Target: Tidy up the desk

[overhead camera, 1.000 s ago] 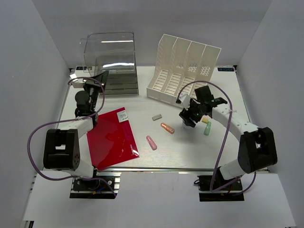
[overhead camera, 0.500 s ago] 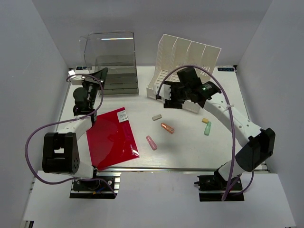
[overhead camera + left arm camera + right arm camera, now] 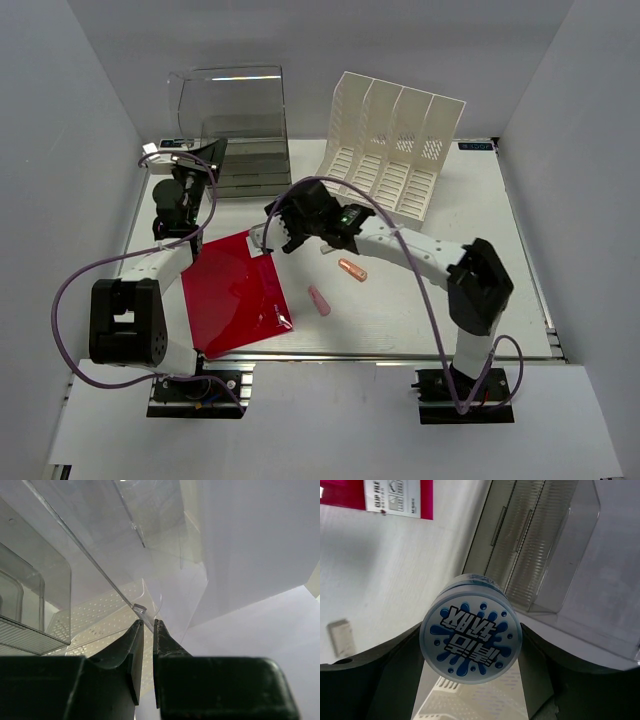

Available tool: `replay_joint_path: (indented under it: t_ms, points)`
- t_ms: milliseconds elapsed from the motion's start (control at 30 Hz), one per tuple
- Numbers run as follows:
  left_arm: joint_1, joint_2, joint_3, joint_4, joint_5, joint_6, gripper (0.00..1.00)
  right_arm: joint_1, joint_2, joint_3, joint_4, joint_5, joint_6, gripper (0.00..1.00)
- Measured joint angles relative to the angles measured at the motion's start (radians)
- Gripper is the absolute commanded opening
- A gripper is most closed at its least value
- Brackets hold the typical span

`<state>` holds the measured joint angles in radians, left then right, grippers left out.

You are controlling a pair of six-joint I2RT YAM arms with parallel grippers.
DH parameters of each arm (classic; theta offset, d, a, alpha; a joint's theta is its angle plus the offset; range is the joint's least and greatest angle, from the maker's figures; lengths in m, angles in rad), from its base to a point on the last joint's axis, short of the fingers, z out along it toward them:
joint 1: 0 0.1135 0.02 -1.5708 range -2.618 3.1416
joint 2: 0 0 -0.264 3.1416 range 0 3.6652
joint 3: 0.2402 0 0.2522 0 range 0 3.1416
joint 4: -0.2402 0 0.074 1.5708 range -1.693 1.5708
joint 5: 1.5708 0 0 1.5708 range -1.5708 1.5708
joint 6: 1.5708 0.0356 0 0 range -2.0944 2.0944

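Note:
The desk point(image 3: 470, 220) is a white tabletop with silver rails. My right gripper point(image 3: 283, 225) hangs over its middle left, just past the red clip file's point(image 3: 235, 290) upper corner. In the right wrist view the gripper point(image 3: 470, 652) is shut on a wide container point(image 3: 470, 640) with a round grey cap bearing blue splashes and black lettering. My left gripper point(image 3: 188, 175) is at the front left corner of the clear plastic drawer box point(image 3: 232, 130). In the left wrist view the left gripper point(image 3: 146, 624) is pinched on a thin clear edge of that box point(image 3: 100, 565).
A white slotted file rack point(image 3: 385, 150) stands at the back centre. A grey eraser point(image 3: 329, 248), an orange capsule point(image 3: 352, 269) and a pink capsule point(image 3: 319, 300) lie right of the file. The right arm spans the desk's middle and hides what lies under it.
My right arm has swung from the right side across the desk to the left, carrying the wide container. The left gripper has stayed at the box corner, and the clear cover stands slightly higher.

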<state>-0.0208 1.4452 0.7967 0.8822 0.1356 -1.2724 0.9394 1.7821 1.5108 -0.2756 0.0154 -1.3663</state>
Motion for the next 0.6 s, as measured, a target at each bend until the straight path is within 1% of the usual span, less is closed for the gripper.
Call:
replay_joint_path:
  t_ms: [233, 600]
  points:
    - [0.000, 0.000, 0.018, -0.014, 0.000, 0.001, 0.00, 0.021, 0.153, 0.009, 0.218, 0.098, -0.076, 0.00]
    - [0.000, 0.000, 0.018, -0.014, 0.002, 0.008, 0.00, 0.016, 0.260, 0.038, 0.602, 0.141, -0.172, 0.00]
